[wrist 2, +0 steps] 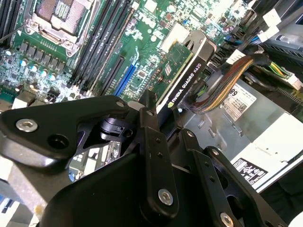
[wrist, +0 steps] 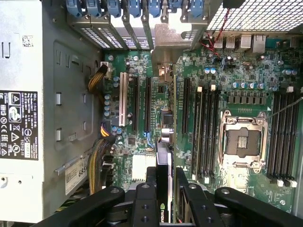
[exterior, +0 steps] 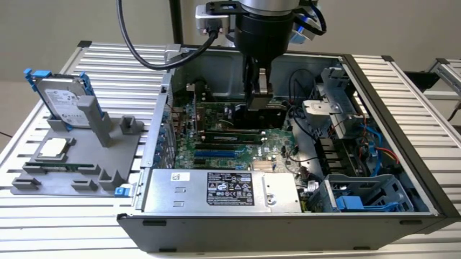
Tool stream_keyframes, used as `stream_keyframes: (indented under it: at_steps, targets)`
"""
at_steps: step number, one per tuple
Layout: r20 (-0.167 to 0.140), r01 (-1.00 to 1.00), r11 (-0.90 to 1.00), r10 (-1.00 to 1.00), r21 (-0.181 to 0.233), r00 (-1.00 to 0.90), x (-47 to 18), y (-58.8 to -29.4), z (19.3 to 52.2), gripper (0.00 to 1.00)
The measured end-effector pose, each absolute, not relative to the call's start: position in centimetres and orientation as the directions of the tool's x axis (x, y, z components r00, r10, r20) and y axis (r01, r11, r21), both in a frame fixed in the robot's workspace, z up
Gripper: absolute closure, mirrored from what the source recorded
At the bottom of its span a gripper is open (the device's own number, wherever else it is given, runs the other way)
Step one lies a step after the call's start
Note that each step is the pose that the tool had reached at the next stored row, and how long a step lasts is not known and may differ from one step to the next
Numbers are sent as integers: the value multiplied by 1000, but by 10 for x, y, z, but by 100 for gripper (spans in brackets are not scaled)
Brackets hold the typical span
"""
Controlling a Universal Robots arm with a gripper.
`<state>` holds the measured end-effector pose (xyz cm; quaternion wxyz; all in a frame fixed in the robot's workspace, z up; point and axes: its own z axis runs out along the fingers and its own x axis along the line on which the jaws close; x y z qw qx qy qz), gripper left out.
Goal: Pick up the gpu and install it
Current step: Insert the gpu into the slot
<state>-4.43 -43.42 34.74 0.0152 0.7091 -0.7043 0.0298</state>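
One open computer case (exterior: 403,178) lay on its side, and everything else sat in relation to it. One gripper (exterior: 258,89) reached down into the middle of the case, its jaws clamped on one graphics card (wrist 2: 187,75), which stood on edge just above the green motherboard (exterior: 216,132), over the expansion slots; the first wrist view showed the card (wrist: 163,161) running between the two black fingers (wrist: 144,203). One silver power supply (exterior: 219,191) filled the near corner of the case. Outside the case, toward the exterior view's left, one grey holder (exterior: 79,162) carried one hard drive (exterior: 63,102) with blue rails, standing upright, and one processor chip (exterior: 55,148) lying flat.
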Motion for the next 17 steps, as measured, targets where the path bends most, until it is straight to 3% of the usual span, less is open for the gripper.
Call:
stream_keyframes:
  at_steps: [8,17]
  targets:
    - [36,-1000,-7,-999,-20,6,-44,-434,346,100]
    - [35,-1000,7,-999,6,-6,-45,-434,339,100]
